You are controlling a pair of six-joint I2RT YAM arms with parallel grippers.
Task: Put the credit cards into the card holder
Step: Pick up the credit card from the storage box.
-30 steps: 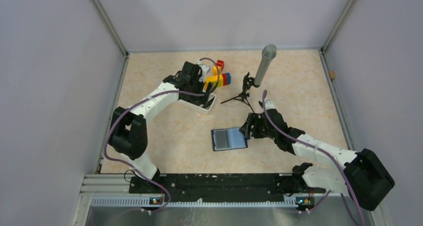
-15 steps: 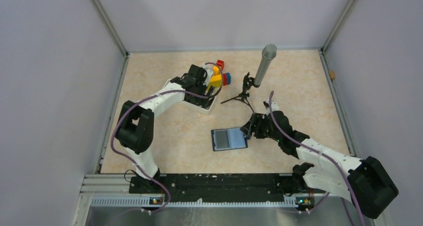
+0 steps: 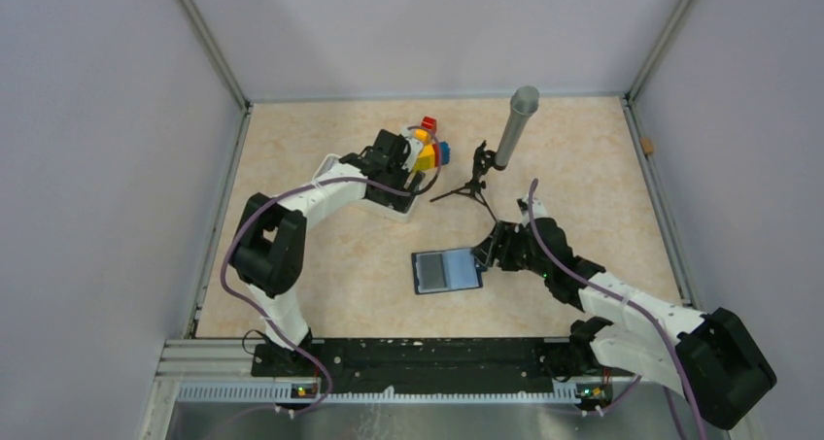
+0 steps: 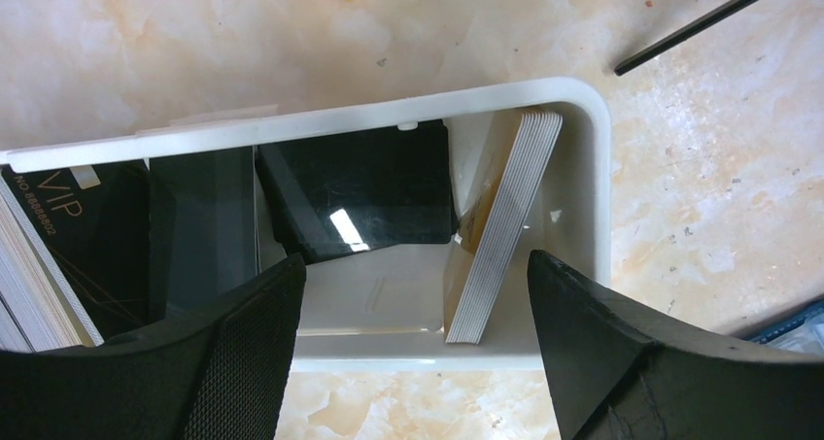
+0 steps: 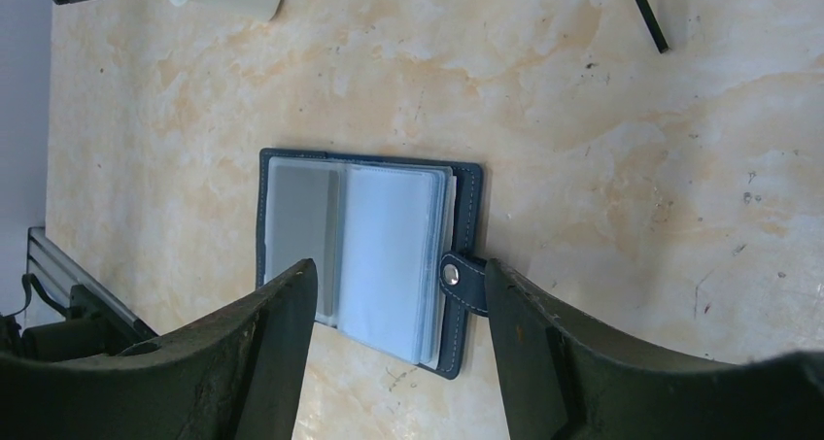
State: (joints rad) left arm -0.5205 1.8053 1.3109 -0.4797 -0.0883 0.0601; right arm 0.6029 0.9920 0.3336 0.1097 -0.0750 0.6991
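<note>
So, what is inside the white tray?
In the white tray: a glossy black card near the middle, a stack of cards standing on edge at one end, and a black card marked VIP at the other. The fingers of the left gripper hide the near corners.

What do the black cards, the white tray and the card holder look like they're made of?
The black cards look like glossy plastic: one shows a sharp light glint. The white tray looks like smooth moulded plastic, with rounded corners. The card holder has a navy cover, leather or imitation, with pale stitching, a metal-looking snap, and clear, slightly frosted plastic pockets.
</note>
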